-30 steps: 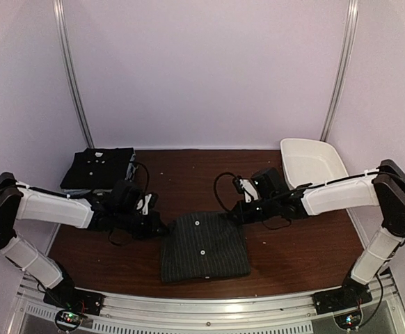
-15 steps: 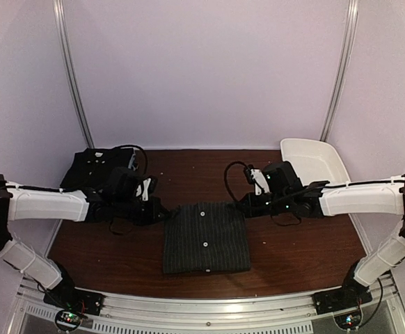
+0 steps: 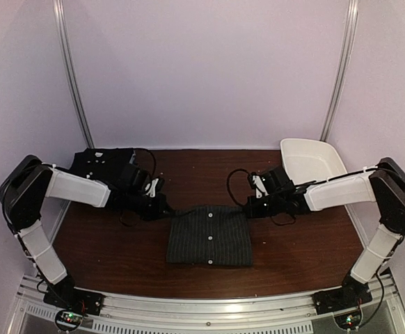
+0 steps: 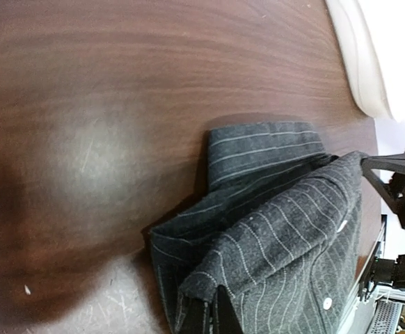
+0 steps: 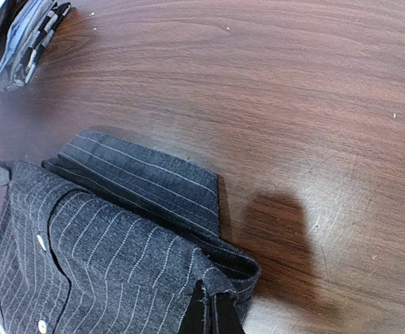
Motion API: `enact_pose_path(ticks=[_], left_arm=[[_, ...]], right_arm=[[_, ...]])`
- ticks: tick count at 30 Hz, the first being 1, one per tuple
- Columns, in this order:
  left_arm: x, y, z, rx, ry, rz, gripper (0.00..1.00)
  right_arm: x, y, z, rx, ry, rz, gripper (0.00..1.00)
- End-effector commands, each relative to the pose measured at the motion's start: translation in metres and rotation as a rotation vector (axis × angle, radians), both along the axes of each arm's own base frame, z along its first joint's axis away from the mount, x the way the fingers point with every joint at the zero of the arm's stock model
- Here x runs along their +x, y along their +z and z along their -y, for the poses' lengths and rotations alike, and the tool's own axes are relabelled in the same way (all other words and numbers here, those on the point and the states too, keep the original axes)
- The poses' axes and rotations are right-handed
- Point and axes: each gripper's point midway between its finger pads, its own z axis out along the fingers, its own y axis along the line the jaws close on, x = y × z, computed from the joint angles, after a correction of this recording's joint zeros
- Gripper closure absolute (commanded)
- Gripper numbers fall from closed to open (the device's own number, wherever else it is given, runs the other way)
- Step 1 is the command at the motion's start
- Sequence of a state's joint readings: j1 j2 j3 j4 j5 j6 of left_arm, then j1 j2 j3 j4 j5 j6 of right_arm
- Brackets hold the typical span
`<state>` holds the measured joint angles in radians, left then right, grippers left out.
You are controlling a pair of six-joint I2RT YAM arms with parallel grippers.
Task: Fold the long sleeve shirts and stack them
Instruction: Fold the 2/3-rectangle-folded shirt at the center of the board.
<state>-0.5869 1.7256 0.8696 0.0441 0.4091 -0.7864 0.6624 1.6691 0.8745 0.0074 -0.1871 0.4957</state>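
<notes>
- Pulled the striped shirt (image 3: 209, 235) away from the near edge of the tabletop (image 3: 293, 250) since a second ago; lying folded in the middle now.
- Clamped tight on its two far corners with the left gripper (image 3: 162, 207) and the right gripper (image 3: 252, 206).
- Looks like the folding step; next, likely needs the held far edge laid down on the tabletop and let go.
</notes>
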Motion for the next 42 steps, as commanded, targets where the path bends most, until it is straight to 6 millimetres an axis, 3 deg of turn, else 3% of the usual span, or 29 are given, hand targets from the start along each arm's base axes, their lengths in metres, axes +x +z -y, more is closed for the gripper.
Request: enact_pose_path(ticks=[1, 5, 8, 15, 21, 25, 27, 32, 35, 39, 42], left_arm=[[0.023, 0.041, 0.015, -0.069, -0.057, 0.118, 1.0], [0.026, 0.053, 0.02, -0.079, -0.082, 0.139, 1.0], [0.029, 0.047, 0.024, -0.068, -0.1, 0.129, 1.0], [0.046, 0.036, 0.035, -0.06, -0.123, 0.122, 1.0], [0.067, 0.013, 0.043, -0.021, -0.132, 0.093, 0.99], [0.08, 0.014, 0.049, -0.026, -0.129, 0.103, 0.98], [0.085, 0.016, 0.053, -0.033, -0.13, 0.11, 0.95], [0.094, 0.02, 0.053, -0.011, -0.127, 0.118, 0.76], [0.097, 0.035, 0.046, -0.003, -0.112, 0.146, 0.65], [0.086, 0.058, 0.038, -0.01, -0.121, 0.178, 0.64], [0.067, 0.065, 0.035, -0.031, -0.139, 0.165, 0.66]], right_arm=[[0.016, 0.02, -0.001, 0.021, -0.015, 0.061, 1.0], [0.012, 0.032, 0.003, 0.03, -0.02, 0.079, 1.0], [0.013, 0.03, 0.013, 0.012, -0.056, 0.088, 1.0], [0.012, 0.011, 0.045, -0.009, -0.168, 0.069, 1.0], [0.011, -0.006, 0.06, -0.032, -0.204, 0.038, 1.0], [0.006, -0.022, 0.075, -0.053, -0.238, 0.005, 1.0], [0.004, -0.027, 0.081, -0.059, -0.25, -0.006, 1.0], [0.002, -0.032, 0.088, -0.081, -0.259, -0.027, 0.96], [0.002, -0.02, 0.091, -0.082, -0.266, -0.008, 0.79], [0.005, 0.014, 0.094, -0.093, -0.269, 0.047, 0.65], [0.009, 0.052, 0.084, -0.067, -0.241, 0.114, 0.59]])
